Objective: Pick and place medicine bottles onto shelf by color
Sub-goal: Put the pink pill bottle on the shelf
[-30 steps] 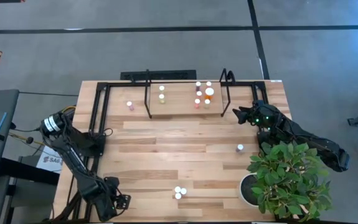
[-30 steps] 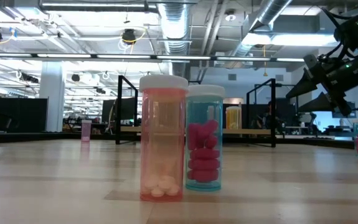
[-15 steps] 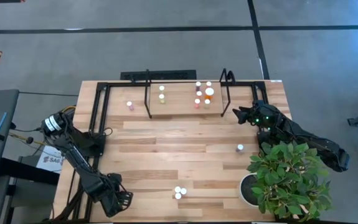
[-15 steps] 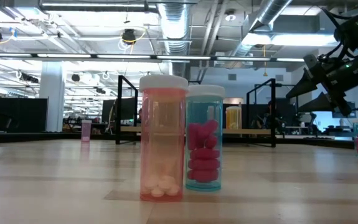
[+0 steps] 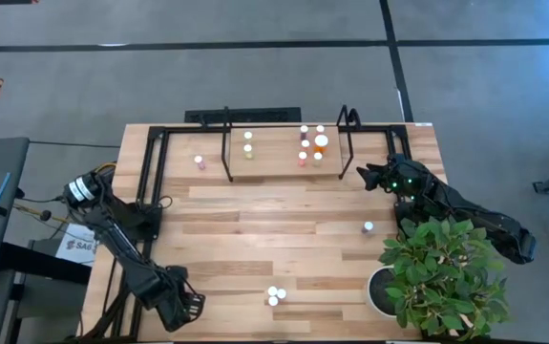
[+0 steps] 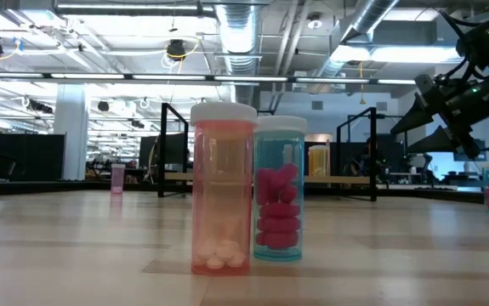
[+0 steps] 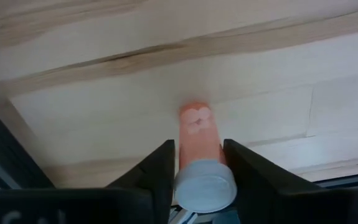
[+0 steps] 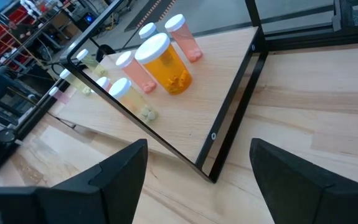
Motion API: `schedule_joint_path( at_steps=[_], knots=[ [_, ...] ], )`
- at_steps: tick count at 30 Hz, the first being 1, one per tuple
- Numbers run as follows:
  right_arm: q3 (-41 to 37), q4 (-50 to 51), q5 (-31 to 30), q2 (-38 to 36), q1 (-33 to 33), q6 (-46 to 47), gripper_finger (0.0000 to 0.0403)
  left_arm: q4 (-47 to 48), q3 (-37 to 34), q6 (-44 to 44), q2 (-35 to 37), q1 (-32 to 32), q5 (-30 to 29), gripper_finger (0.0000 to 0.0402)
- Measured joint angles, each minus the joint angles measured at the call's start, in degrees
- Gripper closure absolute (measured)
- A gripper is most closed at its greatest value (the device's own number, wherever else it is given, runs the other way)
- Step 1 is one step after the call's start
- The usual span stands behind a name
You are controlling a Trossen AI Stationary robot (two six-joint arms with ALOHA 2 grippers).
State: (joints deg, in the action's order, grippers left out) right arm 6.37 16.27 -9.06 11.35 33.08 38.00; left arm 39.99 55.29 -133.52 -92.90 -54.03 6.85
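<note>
Covering most of the high view, a pale plank tabletop (image 5: 255, 234) is seen on a grey floor crossed by dark lines. At its far edge the shelf (image 5: 274, 153) is set, a light board framed in black tubing with two upright hoops; several white-capped medicine bottles (image 5: 312, 143) are gathered on its right part, two more stand on its left part and a single pink one (image 5: 199, 161) toward the left. Three bottles (image 5: 274, 295) are stood in a cluster near the front edge, and another (image 5: 368, 227) is placed toward the right, beside a leafy plant in a white pot (image 5: 381, 291). The left gripper (image 7: 198, 163) is held at the near left corner, its fingers closed narrowly against a pink bottle (image 7: 197, 140). The right gripper (image 8: 194, 158) is kept wide apart and empty by the shelf's right end. From table height, an open hall with ceiling ducts (image 6: 240, 34) and strip lights is seen behind.
</note>
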Motion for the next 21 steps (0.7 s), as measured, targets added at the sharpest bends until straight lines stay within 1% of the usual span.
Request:
schedule_joint_path(
  at_steps=[7, 11, 15, 21],
  knots=[
    [0.0, 0.0, 0.0, 0.0, 0.0, 0.0, 0.0097, 0.0, 0.0, 3.1, 0.0, 2.6, 1.6, 0.0288],
    [0.0, 0.0, 0.0, 0.0, 0.0, 0.0, 0.0097, 0.1, 0.6, 6.7, 0.0, 5.0, 2.6, 0.0288],
    [0.0, 0.0, 0.0, 0.0, 0.0, 0.0, 0.0097, 3.1, 2.3, 12.8, 0.0, 8.2, 3.9, 0.0288],
    [0.0, 0.0, 0.0, 0.0, 0.0, 0.0, 0.0097, 8.5, 6.2, 24.0, 0.0, 15.0, 4.0, 0.0288]
  ],
)
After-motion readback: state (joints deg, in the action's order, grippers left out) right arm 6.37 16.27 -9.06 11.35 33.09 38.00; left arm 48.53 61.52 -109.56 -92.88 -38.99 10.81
